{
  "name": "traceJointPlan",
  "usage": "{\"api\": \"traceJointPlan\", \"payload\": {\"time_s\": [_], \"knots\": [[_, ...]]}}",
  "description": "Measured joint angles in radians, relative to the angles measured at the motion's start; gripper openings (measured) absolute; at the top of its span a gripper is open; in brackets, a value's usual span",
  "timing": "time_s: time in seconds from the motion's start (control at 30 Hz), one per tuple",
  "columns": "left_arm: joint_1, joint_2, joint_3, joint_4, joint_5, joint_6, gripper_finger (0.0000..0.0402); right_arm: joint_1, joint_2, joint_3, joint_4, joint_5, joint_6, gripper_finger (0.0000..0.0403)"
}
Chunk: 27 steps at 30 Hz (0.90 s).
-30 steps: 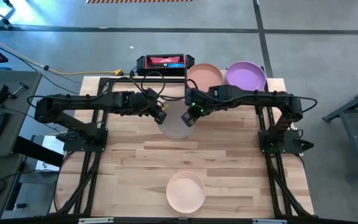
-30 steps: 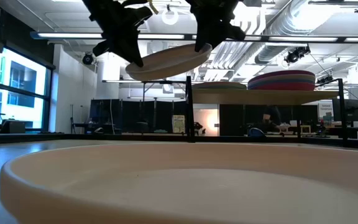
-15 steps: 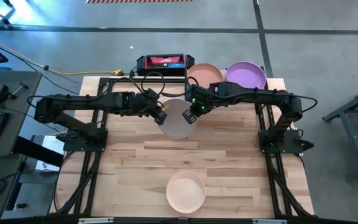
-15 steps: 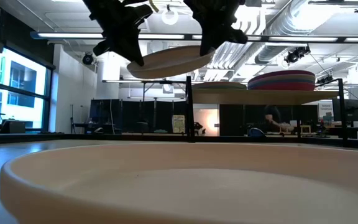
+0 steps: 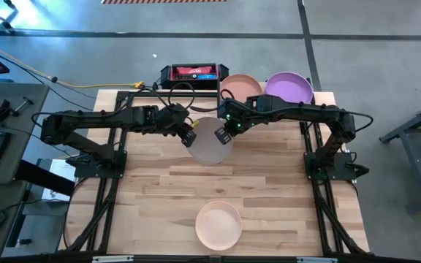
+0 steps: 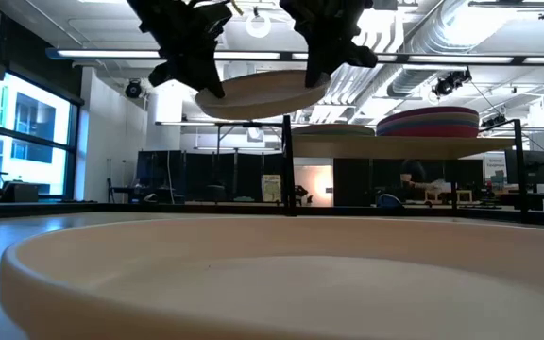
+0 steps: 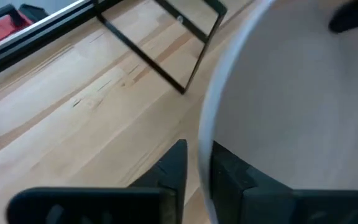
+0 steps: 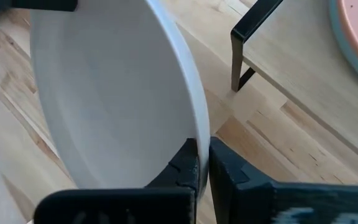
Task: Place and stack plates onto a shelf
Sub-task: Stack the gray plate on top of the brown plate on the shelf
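Note:
My right gripper holds a pale grey-beige plate (image 5: 209,142) high above the table's middle, near the far side; in the low view the plate (image 6: 253,93) hangs almost level. My left gripper (image 5: 189,136) is opening on its left rim and my right gripper (image 5: 222,134) is shut on its right rim. The shelf (image 6: 423,144) stands at the far right. It carries a peach plate (image 5: 240,88) and a stack topped by a purple plate (image 5: 289,89). A cream plate (image 5: 219,225) rests on its base near the table's near edge. My left gripper is opening with the plate's left rim (image 7: 205,146) still between its two fingers, one finger (image 7: 178,167) outside and under the rim, the other (image 7: 225,177) on the inner side. It comes from the table's left. The plate is lifted clear, about level. My right gripper pinches the plate's right rim (image 8: 201,134) between its two fingers, one finger (image 8: 187,163) on the inner side and the other (image 8: 221,167) outside. It comes from the table's right and slants down. The plate is lifted clear of the table.
The shelf's thin black posts (image 6: 288,165) stand just beyond the held plate. A red and black device (image 5: 194,73) lies at the far edge. The low view's bottom half is filled by the cream plate (image 6: 253,274). Bare wood lies between the two plates.
The held plate was tilted with its left side lower; its right side has sunk slightly with my right gripper, and it now hangs nearer level. My right gripper has shut on its rim, and my left gripper, shut before, is now opening.

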Motion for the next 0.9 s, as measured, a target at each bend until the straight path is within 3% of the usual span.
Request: {"api": "traceJointPlan", "payload": {"time_s": [0.37,0.9], "knots": [[0.046,-0.036,0.0,0.139,0.047,-0.007,0.0102,-0.035,0.0,0.0,-0.03,-0.041,-0.031,0.0001],[0.093,-0.11,0.0,0.166,0.046,0.026,0.0103,-0.167,-0.077,0.0,-0.065,-0.095,-0.183,0.0]]}}
